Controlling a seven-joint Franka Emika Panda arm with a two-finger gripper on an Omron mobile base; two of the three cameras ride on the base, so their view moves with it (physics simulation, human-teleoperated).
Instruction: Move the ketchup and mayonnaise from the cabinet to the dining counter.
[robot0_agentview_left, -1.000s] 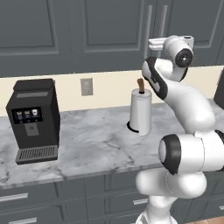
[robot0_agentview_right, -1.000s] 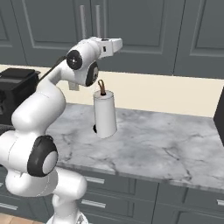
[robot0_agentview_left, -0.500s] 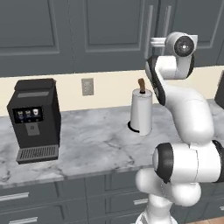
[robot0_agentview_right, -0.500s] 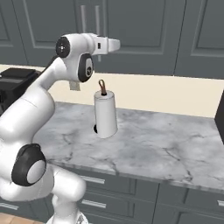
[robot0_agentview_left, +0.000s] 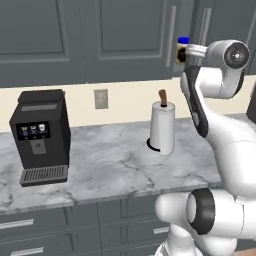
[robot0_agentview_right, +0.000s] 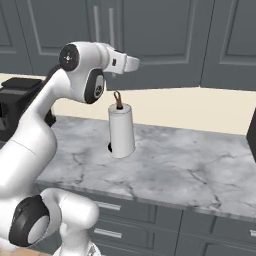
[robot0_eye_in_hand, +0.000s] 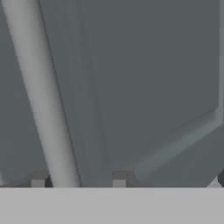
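Worktop: veined marble (robot0_agentview_left: 110, 165), with coffee machine (robot0_agentview_left: 41, 136) and paper-towel roll (robot0_agentview_left: 162, 127) well apart.
Cabinet (robot0_agentview_right: 165, 40): right-hand door looked partly open.
Gripper (robot0_eye_in_hand: 78, 179): fingertips straddled the silver handle (robot0_eye_in_hand: 43, 100) (grip unclear).
Mayonnaise (robot0_agentview_left: 182, 49): blue-lidded, beside the wrist, in the left view.

A glossy white arm (robot0_agentview_right: 35, 145) of rounded segments (dark grey joint caps) with small dark fingertips (robot0_eye_in_hand: 119, 178).

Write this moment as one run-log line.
phase: pulling cabinet door open | gripper: open, fingertips astride handle | cabinet door: partly open
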